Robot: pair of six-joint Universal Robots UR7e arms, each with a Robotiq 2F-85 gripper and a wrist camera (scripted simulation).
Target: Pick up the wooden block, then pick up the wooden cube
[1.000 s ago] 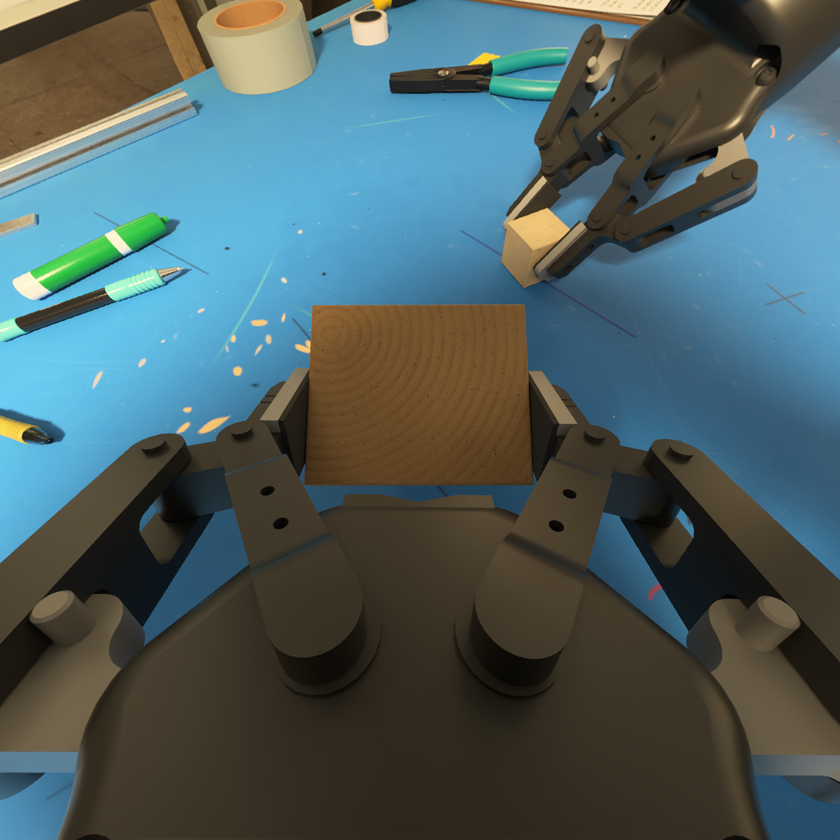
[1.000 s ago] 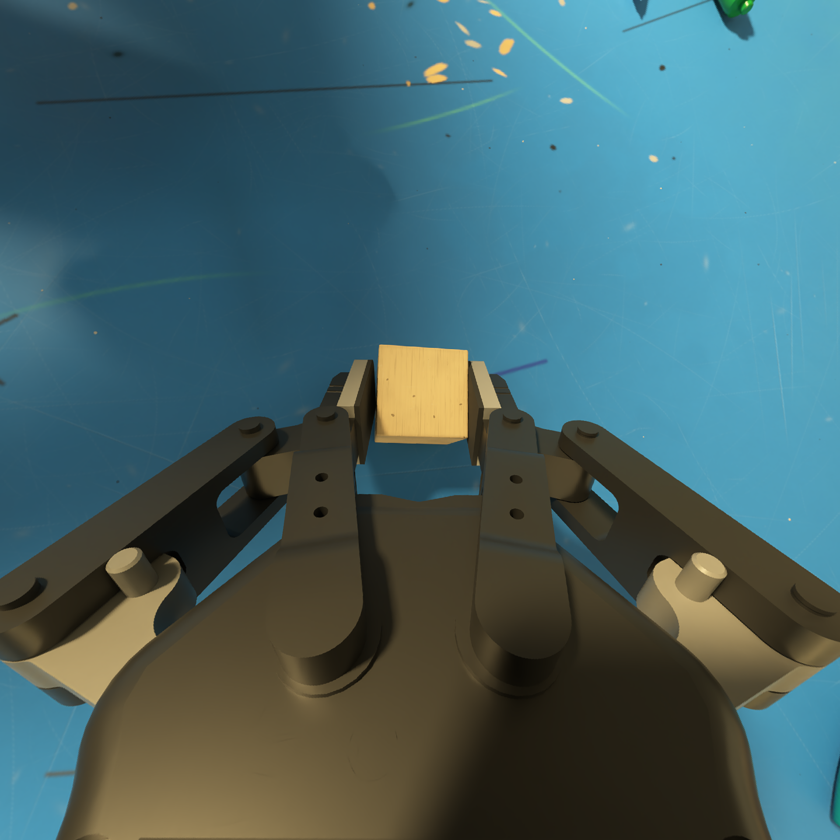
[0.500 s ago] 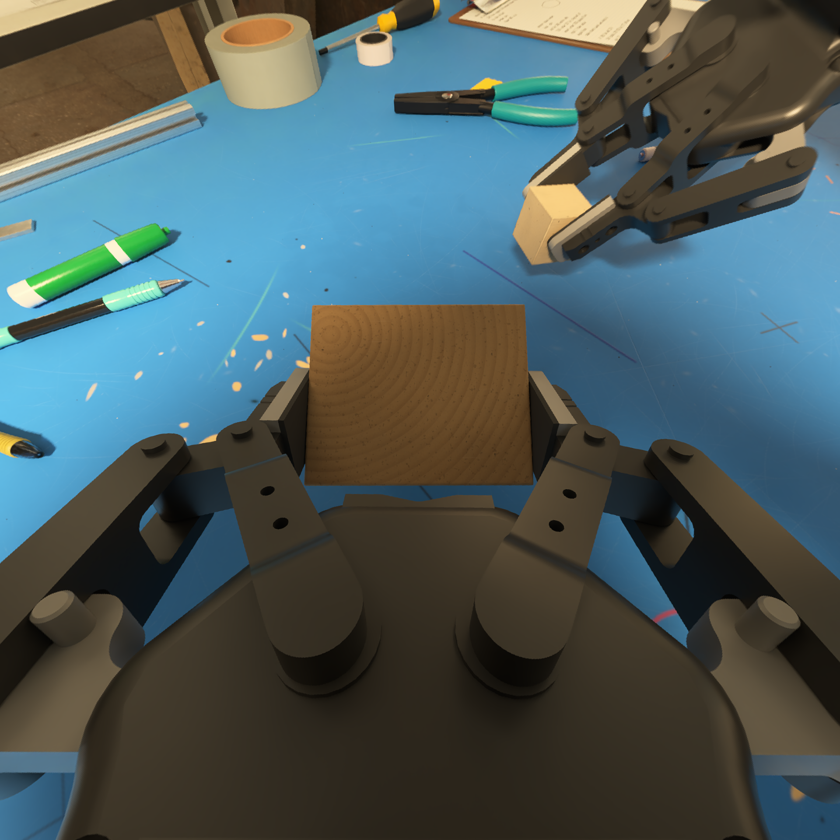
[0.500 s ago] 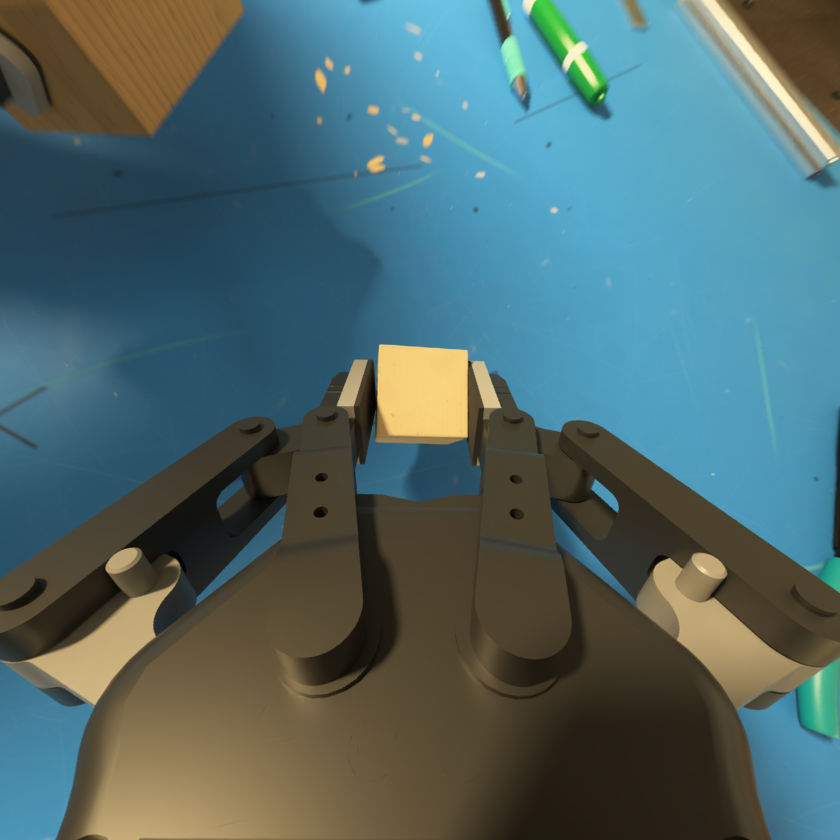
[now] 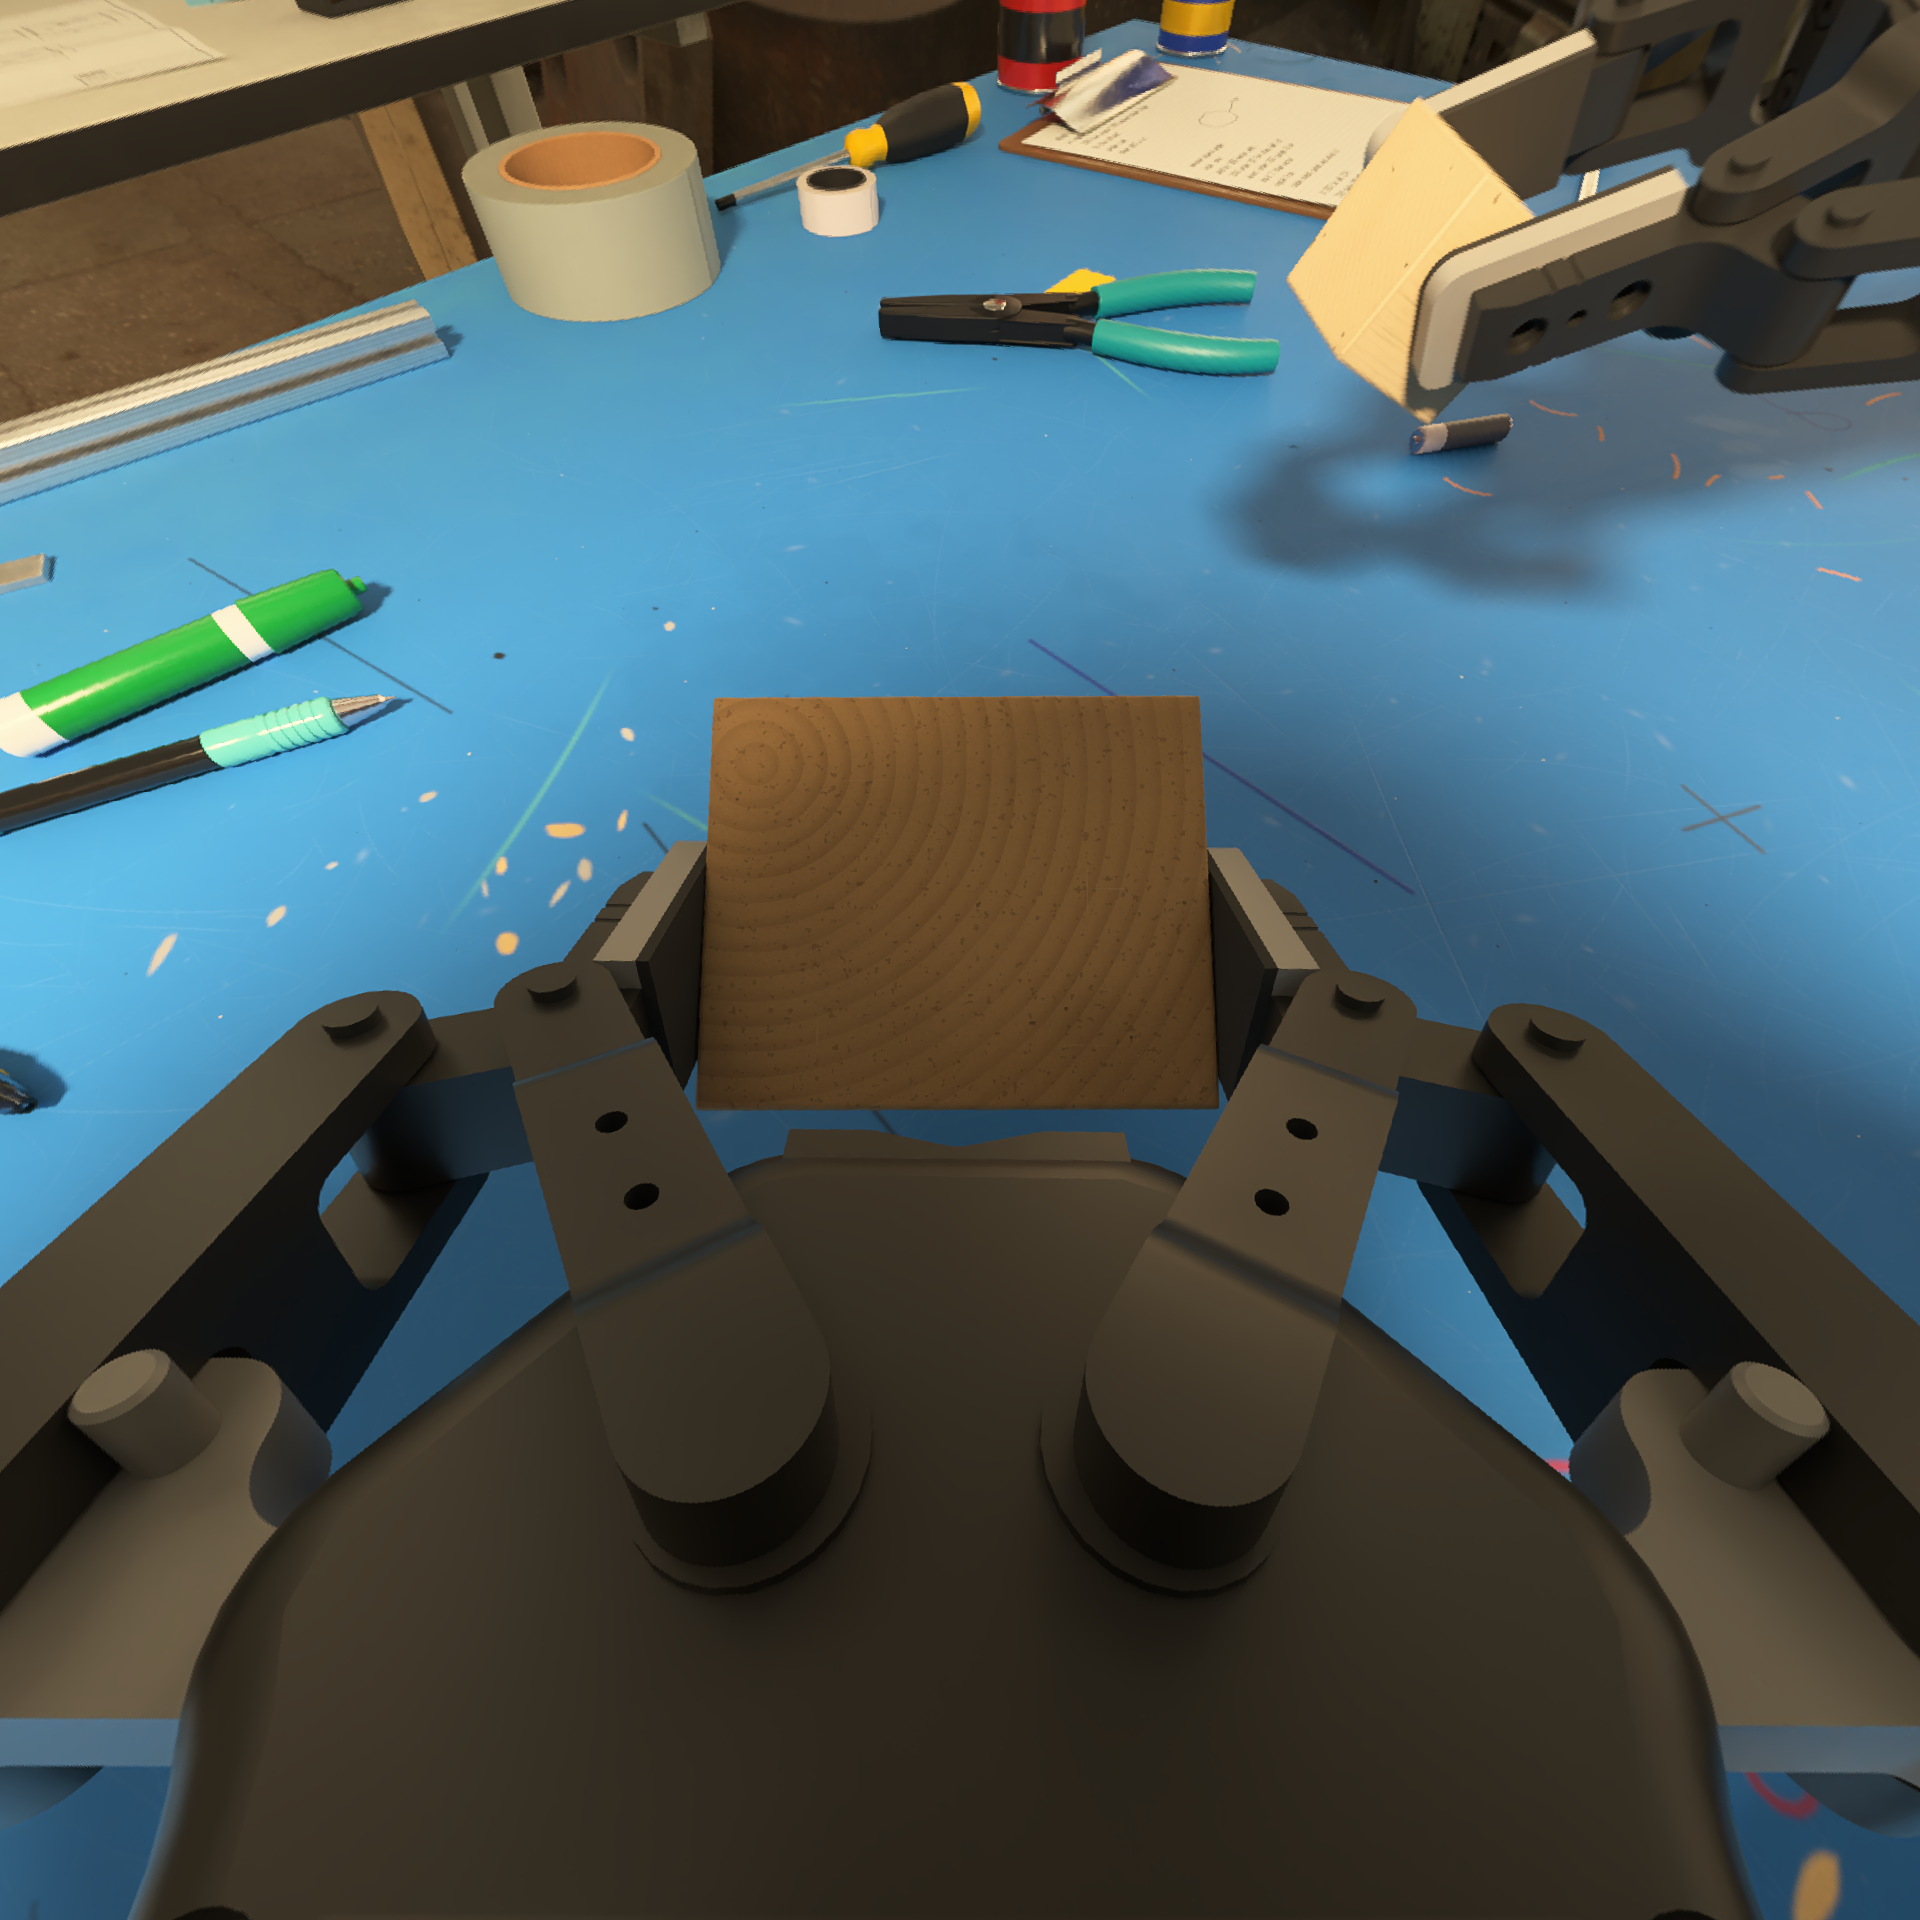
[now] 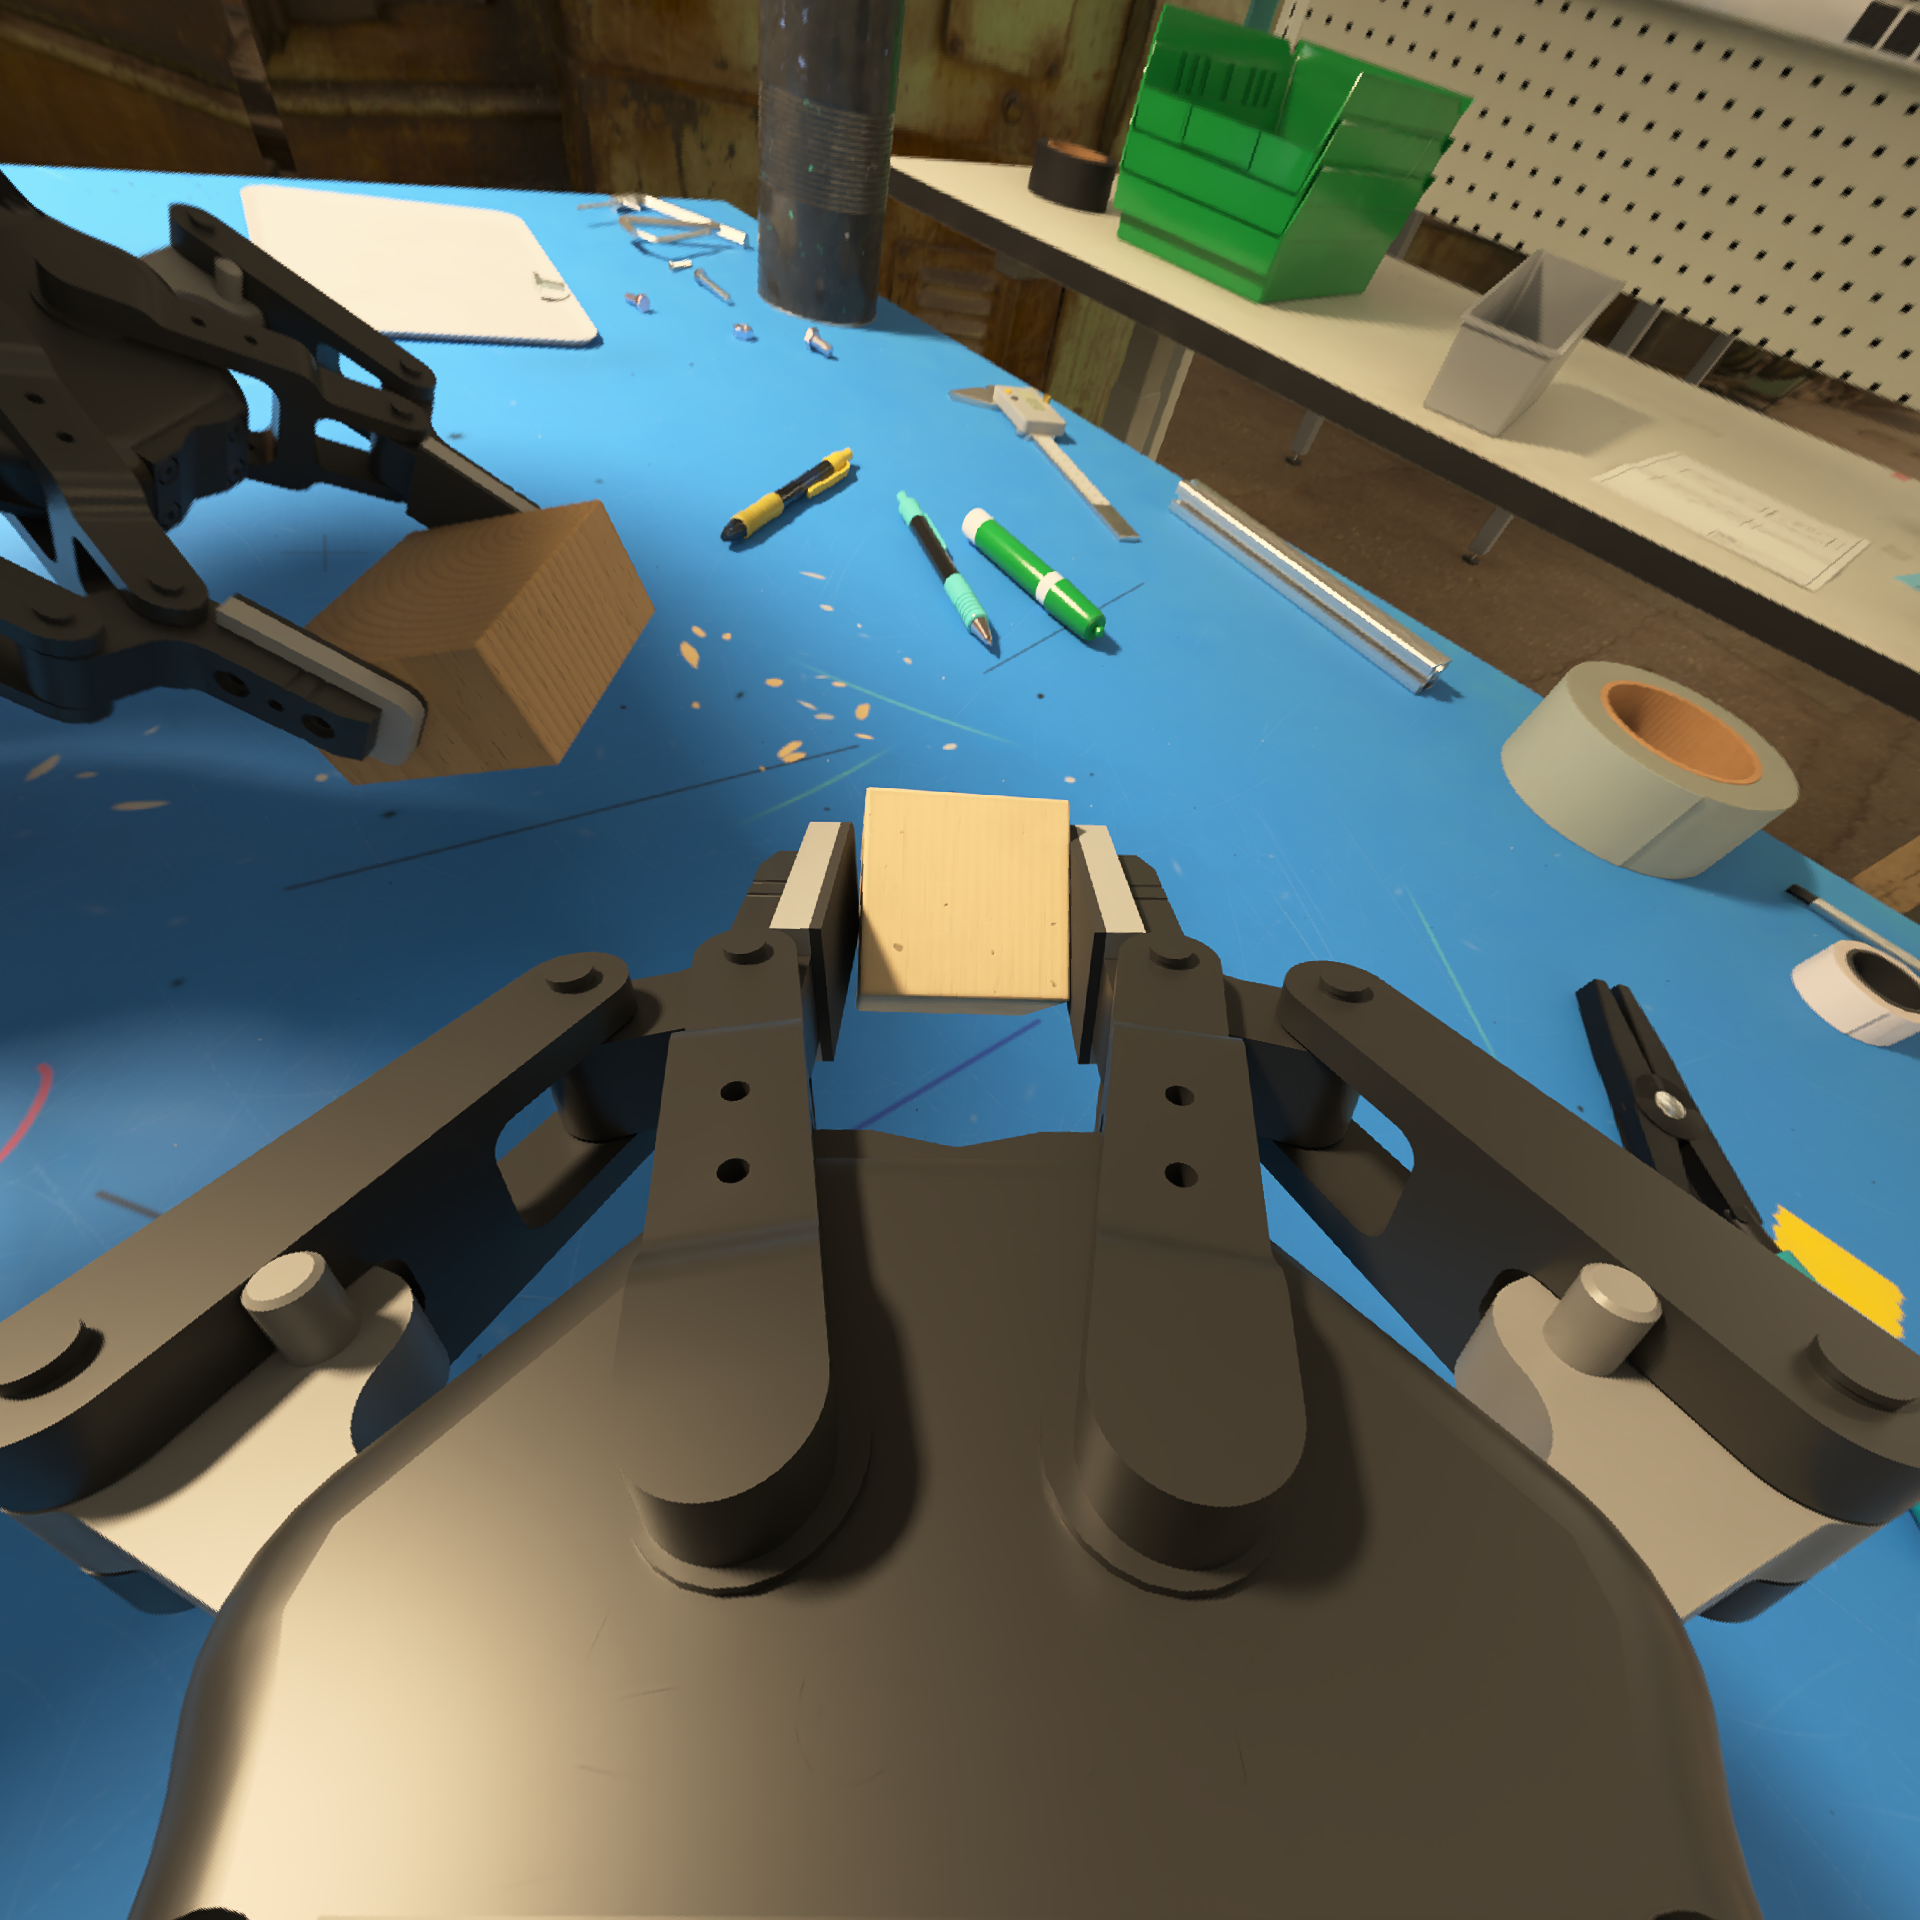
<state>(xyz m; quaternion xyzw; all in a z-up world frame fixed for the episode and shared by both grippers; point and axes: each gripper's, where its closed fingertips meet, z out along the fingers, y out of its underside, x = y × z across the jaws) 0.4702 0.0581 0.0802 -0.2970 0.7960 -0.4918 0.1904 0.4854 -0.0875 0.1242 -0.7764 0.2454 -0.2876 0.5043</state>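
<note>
My left gripper (image 5: 954,914) is shut on the dark brown wooden block (image 5: 956,935) and holds it above the blue table. The block also shows in the right wrist view (image 6: 499,623), held in the air at the left. My right gripper (image 6: 964,883) is shut on the small pale wooden cube (image 6: 964,899) and holds it clear of the table. In the left wrist view the cube (image 5: 1382,249) hangs high at the upper right between the right gripper's pads (image 5: 1455,281), with its shadow on the table below.
On the blue table (image 5: 935,499) lie a tape roll (image 5: 592,218), teal-handled pliers (image 5: 1081,322), a green marker (image 5: 187,655), a pen (image 5: 197,753), a small white tape roll (image 5: 837,200), a screwdriver (image 5: 904,130), a clipboard (image 5: 1205,145) and a metal bar (image 5: 208,395). Green bins (image 6: 1278,156) stand on a side bench.
My right gripper has risen and tilted up with the cube, well above the table. My left gripper has also lifted a little higher with the block.
</note>
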